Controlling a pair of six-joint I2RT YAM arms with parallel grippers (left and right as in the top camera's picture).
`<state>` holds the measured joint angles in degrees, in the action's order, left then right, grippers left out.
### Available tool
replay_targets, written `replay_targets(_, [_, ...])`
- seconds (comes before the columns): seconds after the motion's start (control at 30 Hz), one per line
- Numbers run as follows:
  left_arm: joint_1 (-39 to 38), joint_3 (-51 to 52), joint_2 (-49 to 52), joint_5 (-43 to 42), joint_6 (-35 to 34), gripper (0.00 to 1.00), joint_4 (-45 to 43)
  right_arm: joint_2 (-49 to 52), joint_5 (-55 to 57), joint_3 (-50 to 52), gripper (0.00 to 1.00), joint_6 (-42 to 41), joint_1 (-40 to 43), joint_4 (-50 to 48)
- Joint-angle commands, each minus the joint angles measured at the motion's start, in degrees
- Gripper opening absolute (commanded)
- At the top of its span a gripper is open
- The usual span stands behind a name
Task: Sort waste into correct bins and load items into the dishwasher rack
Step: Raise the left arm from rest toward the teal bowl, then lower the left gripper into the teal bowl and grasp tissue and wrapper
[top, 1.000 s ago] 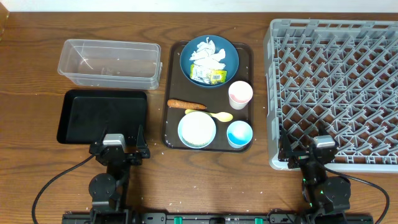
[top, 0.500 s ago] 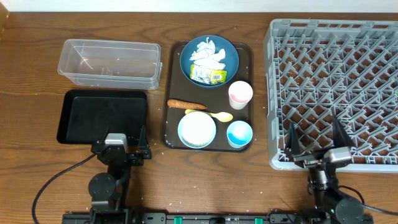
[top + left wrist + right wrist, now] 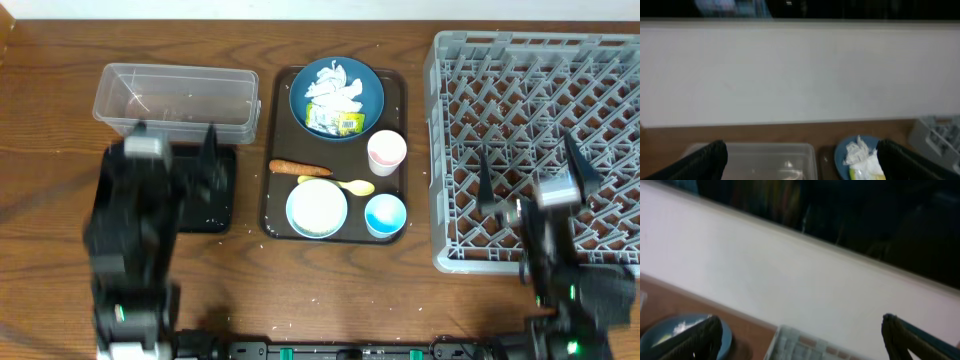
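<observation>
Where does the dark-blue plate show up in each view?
Overhead: plate at the far end of the brown tray.
Left wrist: plate at bottom edge, right of centre.
Right wrist: plate in bottom-left corner.
Shared landmark: grey rack, right of the plate in all three.

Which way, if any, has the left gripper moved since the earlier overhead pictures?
Yes. The left gripper moved up-frame: from just below the black tray to over it, nearing the clear tub.
</observation>
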<state>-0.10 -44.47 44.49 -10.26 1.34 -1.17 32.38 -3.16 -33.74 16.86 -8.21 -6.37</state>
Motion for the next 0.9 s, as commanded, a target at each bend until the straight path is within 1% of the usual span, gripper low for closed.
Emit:
replay_targets(0.0, [-2.54, -13.64, 14.75, -2.25, 0.15, 0.98, 5.42, 8.33, -1.36, -8.85, 0.99, 1.75, 0.79, 6.27])
replay_targets(0.1, [-5.84, -28.55, 28.44, -2.21, 0.79, 0.98, 15.1, 15.37, -2.05, -16.96, 0.99, 2.14, 0.81, 15.74])
replay_targets(0.23, [-10.45, -48.59, 45.75, -2.19, 4.68, 0.98, 28.35, 22.99, -2.05, -26.64, 0.99, 2.16, 0.79, 28.81])
replay_targets(0.3, [-12.61, -58.01, 53.94, -2.16, 6.23, 0.98, 34.73, 25.55, -2.38, -29.7, 0.99, 2.12, 0.79, 33.22])
replay_targets(0.4, [-15.32, -67.76, 63.52, -2.16, 9.25, 0.98, 41.64, 27.28, -6.54, -31.04, 0.99, 1.77, 0.72, 35.45])
replay_targets(0.47, [-17.09, -70.44, 68.3, -2.21, 10.64, 0.98, 43.15, 27.71, -9.42, -31.01, 0.99, 1.79, 0.7, 36.92])
replay_targets(0.6, [-19.52, -70.27, 74.99, -2.36, 10.49, 0.98, 43.04, 27.74, -12.22, -31.01, 0.99, 1.77, 0.7, 40.17])
replay_targets(0.77, [-20.92, -70.27, 81.68, -3.23, 10.4, 0.98, 41.13, 27.74, -16.59, -31.01, 0.99, 1.77, 0.7, 42.16])
replay_targets(0.87, [-21.29, -70.27, 84.76, -3.21, 10.43, 0.98, 38.93, 27.74, -17.09, -31.01, 0.99, 1.79, 0.7, 42.56])
